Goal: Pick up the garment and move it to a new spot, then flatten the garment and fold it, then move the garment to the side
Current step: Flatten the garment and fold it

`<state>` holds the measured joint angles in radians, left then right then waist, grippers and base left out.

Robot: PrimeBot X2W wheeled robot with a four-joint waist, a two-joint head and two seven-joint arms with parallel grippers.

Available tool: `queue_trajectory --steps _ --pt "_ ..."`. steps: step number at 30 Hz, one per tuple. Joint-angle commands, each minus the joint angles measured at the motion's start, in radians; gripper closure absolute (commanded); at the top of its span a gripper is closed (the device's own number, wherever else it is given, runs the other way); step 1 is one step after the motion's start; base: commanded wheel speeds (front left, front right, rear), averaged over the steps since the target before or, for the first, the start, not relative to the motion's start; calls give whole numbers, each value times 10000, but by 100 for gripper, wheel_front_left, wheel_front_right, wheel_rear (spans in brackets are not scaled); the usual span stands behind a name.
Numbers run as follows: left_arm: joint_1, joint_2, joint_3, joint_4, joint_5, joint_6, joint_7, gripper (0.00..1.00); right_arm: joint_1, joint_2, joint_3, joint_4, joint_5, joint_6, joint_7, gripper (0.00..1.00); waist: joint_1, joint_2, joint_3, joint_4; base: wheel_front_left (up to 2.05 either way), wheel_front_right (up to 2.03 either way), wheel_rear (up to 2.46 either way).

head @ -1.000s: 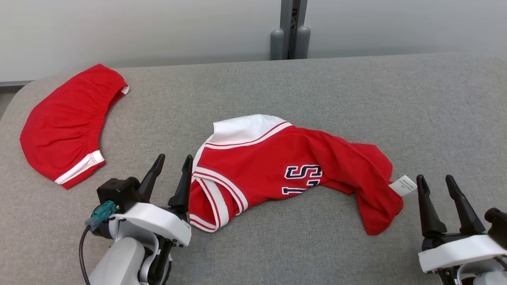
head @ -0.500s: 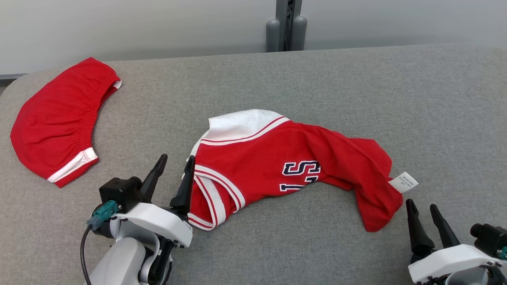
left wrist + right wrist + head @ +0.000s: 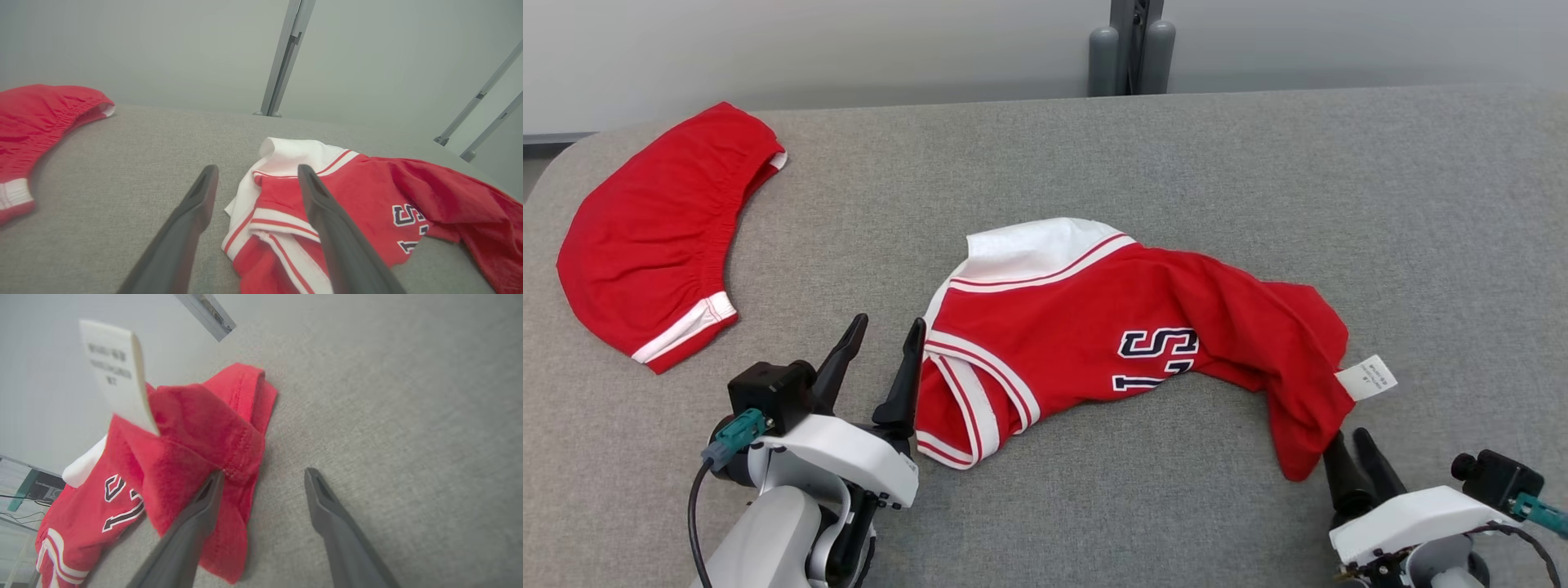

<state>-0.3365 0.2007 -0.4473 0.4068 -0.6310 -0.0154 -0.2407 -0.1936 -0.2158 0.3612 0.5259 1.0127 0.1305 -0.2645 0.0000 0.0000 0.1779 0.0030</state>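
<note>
crumpled red jersey (image 3: pixel 1078 327) with white trim lies between left pincer (image 3: pixel 889 321) and right pincer (image 3: pixel 1346 435), both gaping.

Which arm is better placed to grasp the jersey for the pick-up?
Right, probably. The left gripper has its open jaws hovering beside the striped edge of the jersey. The right gripper, also open, has mostly bare table between its jaws, the hem at one side.

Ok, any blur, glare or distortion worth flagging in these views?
Head view: even soft light, sharp, no glare, faint shadow under the jersey. Left wrist view: hazy and washed out, the shorts soft at the edge. Right wrist view: tilted, care tag close and blurred.
</note>
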Motion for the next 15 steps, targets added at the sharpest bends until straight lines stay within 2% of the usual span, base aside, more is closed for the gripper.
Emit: queue_trajectory --steps 1,7,15 --pt "-144 35 -7 16 -27 35 8 0 -88 6 200 -79 392 5 -10 0 0 0 -16 26 0 0 0" --pt "-138 0 -71 -11 -54 70 1 0 -210 -291 679 -774 1751 5 -10 0 0 0 -22 122 0 0 0" --pt "-195 -25 -111 -29 -94 78 -32 0 -342 -396 1008 -1550 2137 6 -10 0 0 0 -4 292 0 0 0"
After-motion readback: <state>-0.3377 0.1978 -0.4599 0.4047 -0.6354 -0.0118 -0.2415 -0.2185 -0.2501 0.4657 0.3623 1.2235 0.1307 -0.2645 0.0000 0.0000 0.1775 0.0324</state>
